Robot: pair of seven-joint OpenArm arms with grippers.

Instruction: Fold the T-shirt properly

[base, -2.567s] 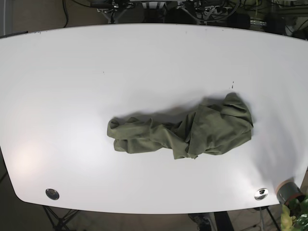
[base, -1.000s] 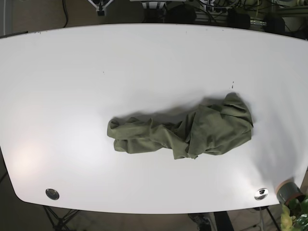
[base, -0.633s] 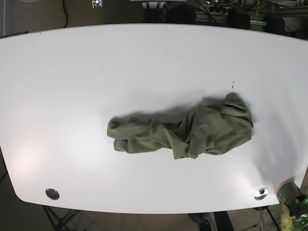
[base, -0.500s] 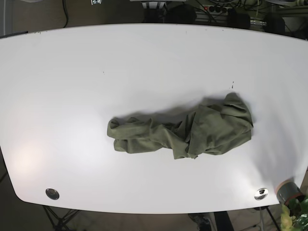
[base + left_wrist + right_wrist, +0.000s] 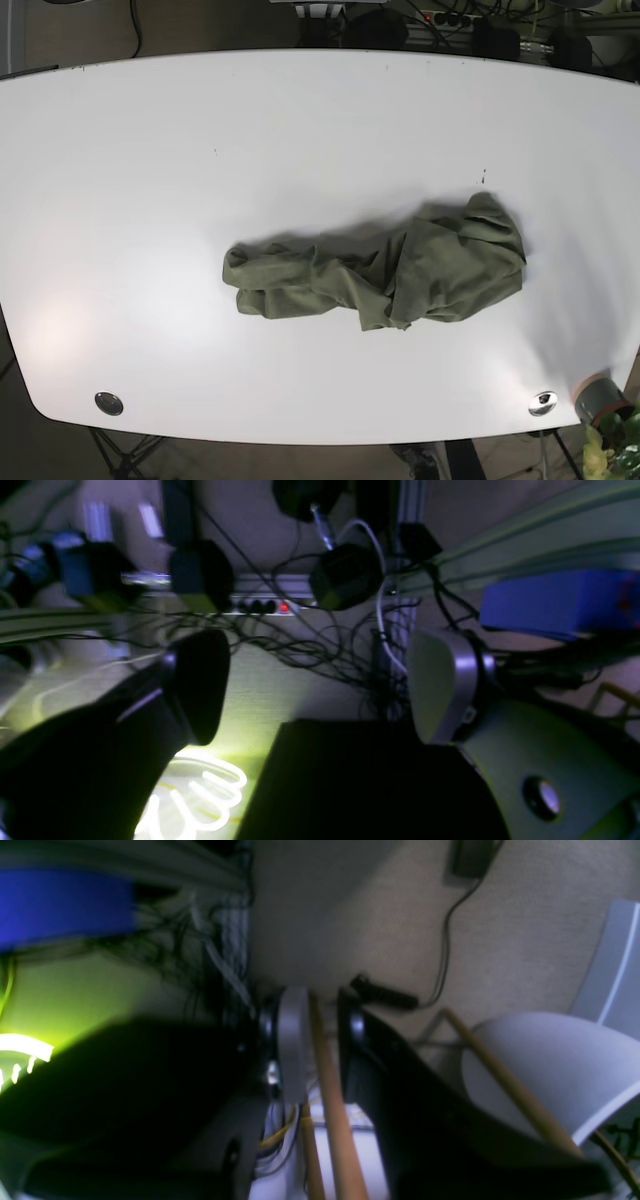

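Since neither arm shows anywhere in the base view, the T-shirt [image 5: 385, 275] lies as a loose, crumpled olive heap on the white table [image 5: 150, 180], a little right of and below the middle of the frame, with nothing touching it; I judge the folding has not begun and the cloth must first be spread flat. Its long axis runs roughly left to right across the picture, tilting up slightly toward the right. The bulkier, wider mass sits at the right end and a narrower bunched tail reaches toward the left; which end is collar and which is hem I cannot tell from the wrinkles. Both wrist cameras look away from the table at cables and room clutter, which suggests the arms are moving, off the work surface. The left gripper [image 5: 315, 685] has its jaws spread well apart with nothing between them. The right gripper [image 5: 322, 1050] has its jaws near each other with a narrow gap left; a wooden rod appears in that gap, but it looks like background, not something held.
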